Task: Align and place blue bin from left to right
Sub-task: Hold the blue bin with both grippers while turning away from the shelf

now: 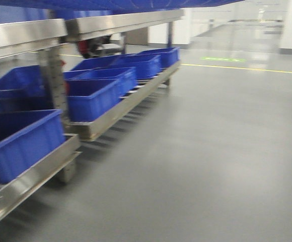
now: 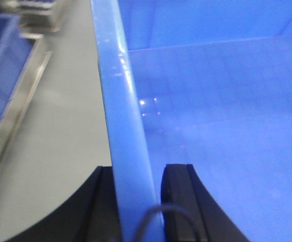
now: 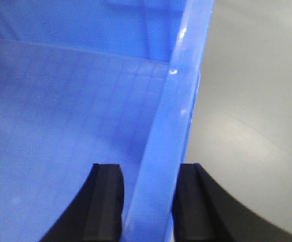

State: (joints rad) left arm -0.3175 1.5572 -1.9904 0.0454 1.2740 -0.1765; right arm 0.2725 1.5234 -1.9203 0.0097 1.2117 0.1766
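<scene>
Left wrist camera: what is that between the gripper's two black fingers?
The pale rim of the blue bin sits between the left gripper's fingers, shown in the left wrist view. The right wrist view shows the right gripper clamping a rim too.

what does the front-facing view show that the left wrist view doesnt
Only the front-facing view: the full row of stored bins along the steel rack, plus the yellow line and green marking far down the floor. Only the left wrist view: the left gripper closed on the rim of the blue bin, one finger each side, and that bin's inside. Both: the grey floor and part of the rack with a bin on it. The blue strip at the front view's top edge may be the same held bin.
</scene>
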